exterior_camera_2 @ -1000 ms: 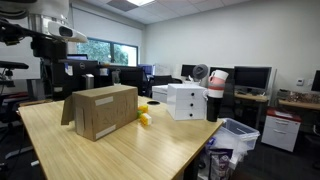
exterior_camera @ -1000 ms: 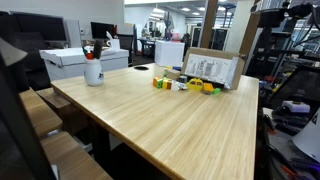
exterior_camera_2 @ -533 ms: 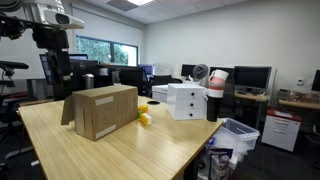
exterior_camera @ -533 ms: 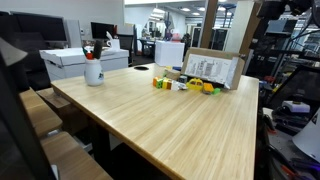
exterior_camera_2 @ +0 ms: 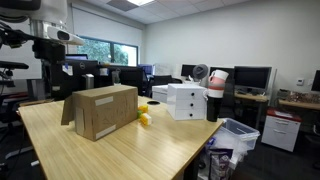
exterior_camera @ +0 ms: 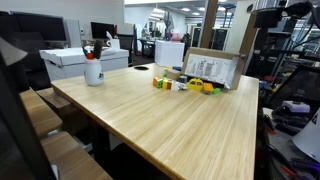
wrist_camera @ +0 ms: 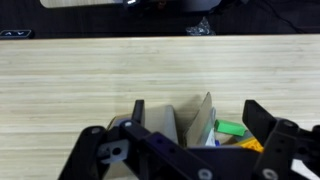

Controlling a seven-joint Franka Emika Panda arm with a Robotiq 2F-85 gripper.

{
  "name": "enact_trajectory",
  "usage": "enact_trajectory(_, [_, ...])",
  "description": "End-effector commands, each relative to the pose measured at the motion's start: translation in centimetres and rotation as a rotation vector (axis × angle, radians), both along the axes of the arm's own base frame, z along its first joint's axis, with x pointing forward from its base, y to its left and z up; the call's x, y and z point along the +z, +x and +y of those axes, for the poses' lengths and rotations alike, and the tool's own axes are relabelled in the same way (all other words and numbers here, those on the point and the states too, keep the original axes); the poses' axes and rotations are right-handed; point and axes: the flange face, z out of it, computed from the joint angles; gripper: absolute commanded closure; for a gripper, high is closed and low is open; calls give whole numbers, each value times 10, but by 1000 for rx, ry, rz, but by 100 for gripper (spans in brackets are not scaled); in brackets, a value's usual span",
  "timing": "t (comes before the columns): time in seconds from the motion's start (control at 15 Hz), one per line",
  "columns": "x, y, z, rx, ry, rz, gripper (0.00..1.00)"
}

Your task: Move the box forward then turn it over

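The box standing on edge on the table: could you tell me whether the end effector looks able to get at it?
Probably yes: in the wrist view the open end effector hangs above the box, its upper edge lying between the fingers, with nothing visible in between.

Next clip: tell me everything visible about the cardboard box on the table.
The box is shallow, wide brown cardboard, standing on one long edge on the wooden table. Its outside is tan with some dark markings; its inner face is whitish with small printed marks. Small coloured toys lie at the foot of that face; whether they touch it is unclear. Nothing grips it.
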Motion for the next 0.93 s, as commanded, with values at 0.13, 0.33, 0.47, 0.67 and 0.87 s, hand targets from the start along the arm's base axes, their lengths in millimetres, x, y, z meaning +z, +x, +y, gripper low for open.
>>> enact_trajectory(0.13, [-21,12,10,25,49,51,0])
enact_trajectory(0.33, [-27,20,12,32,30,35,0])
enact_trajectory(0.47, [-30,26,11,24,20,18,0])
enact_trajectory(0.67, [-36,39,10,11,-15,-25,0])
enact_trajectory(0.87, [-45,49,12,11,-31,-49,0])
